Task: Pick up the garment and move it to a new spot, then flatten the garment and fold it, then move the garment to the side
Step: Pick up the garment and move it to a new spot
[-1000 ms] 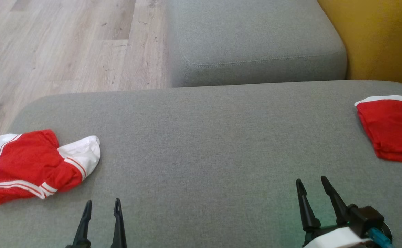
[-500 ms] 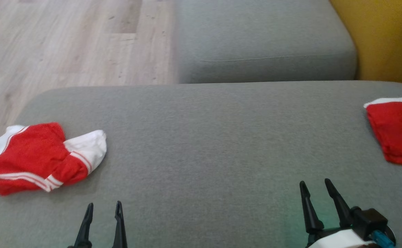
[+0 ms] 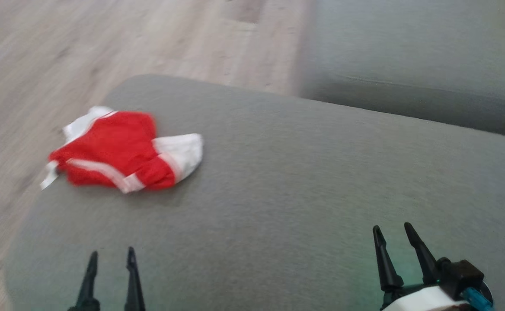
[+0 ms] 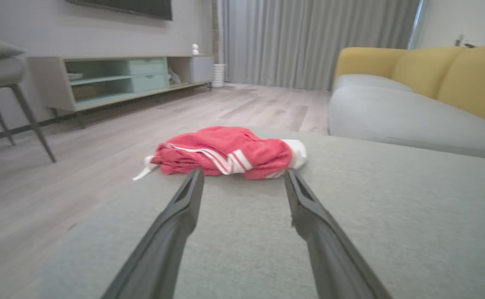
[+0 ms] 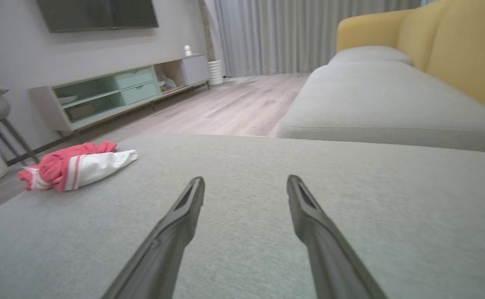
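A crumpled red garment with white stripes and white trim lies near the far left corner of the grey cushion. In the left wrist view the garment sits straight ahead, just beyond my left gripper, which is open and holds nothing. The head view has that left gripper low at the near edge, well short of the cloth. My right gripper hovers open over bare cushion at the lower right. From the right wrist, the garment lies far off to the left of the right gripper.
Wooden floor drops away to the left of and beyond the cushion's rounded edge. A second grey seat cushion adjoins at the far right, with a yellow backrest. A low TV cabinet and a stool stand across the room.
The head camera has swung to the left, so the garment now sits nearer the picture's middle and the folded red cloth at the right has left the picture. Both grippers stay open.
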Motion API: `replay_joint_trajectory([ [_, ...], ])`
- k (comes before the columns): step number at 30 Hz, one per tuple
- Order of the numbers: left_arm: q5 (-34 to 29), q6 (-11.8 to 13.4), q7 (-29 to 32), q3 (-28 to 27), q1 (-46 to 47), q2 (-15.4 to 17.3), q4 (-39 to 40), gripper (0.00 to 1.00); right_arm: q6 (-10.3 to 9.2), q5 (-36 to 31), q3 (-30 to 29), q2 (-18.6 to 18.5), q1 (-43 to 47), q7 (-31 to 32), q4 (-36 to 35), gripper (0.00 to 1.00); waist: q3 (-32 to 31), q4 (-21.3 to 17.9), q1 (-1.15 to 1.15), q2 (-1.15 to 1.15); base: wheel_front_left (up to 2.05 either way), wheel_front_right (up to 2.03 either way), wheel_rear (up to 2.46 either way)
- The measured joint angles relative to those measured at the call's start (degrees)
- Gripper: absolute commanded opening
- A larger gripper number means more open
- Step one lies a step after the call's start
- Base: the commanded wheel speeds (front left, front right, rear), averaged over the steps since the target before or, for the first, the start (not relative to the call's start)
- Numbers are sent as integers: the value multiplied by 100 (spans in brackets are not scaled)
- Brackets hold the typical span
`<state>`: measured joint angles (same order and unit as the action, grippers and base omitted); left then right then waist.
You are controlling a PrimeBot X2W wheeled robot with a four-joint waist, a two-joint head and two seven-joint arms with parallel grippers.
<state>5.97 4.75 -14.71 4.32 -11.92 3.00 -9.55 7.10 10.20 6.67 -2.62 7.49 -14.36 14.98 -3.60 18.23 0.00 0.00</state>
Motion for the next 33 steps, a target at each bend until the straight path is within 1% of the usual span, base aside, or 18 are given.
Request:
replay_joint_trajectory([
  [5,0,13,0,-154,-2,0,66,100,0,16,44,4,-119,0,22,100,87,539,0,0,0,0,0],
  [9,2,13,0,-258,-4,0,75,100,0,47,79,5,-187,0,53,100,158,852,0,0,0,0,0],
  [11,25,32,0,-309,-5,1,93,100,0,46,82,8,-199,0,58,100,212,928,0,0,0,0,0],
  [14,166,29,0,-356,5,-2,142,100,0,37,58,7,-202,0,64,100,324,938,0,0,0,0,0],
  [17,176,-42,0,-459,110,-1,181,100,0,38,-48,-38,-208,0,48,100,491,911,-1,0,0,0,0],
  [20,79,-191,0,-504,531,-5,191,100,0,-3,-79,-278,-284,0,4,100,767,872,0,0,0,0,0],
  [24,53,-421,0,-521,1455,-16,81,100,0,-162,-133,-667,-594,0,-98,100,1229,817,1,0,0,0,0],
  [25,55,-433,0,-515,1695,-26,-3,100,0,-200,-133,-757,-677,-1,-132,100,1357,803,1,0,0,0,0],
  [27,66,-478,-1,-494,2122,-44,-272,100,0,-272,-120,-948,-831,0,-168,100,1617,777,2,0,0,0,0],
  [30,250,-475,-1,-415,2688,-74,-833,100,0,-324,-108,-1258,-1013,-1,-225,100,2008,741,2,0,0,0,0],
  [33,735,-471,-1,-254,3269,-114,-1558,100,0,-354,-131,-1491,-1168,-1,-277,100,2381,712,2,0,0,0,0],
])
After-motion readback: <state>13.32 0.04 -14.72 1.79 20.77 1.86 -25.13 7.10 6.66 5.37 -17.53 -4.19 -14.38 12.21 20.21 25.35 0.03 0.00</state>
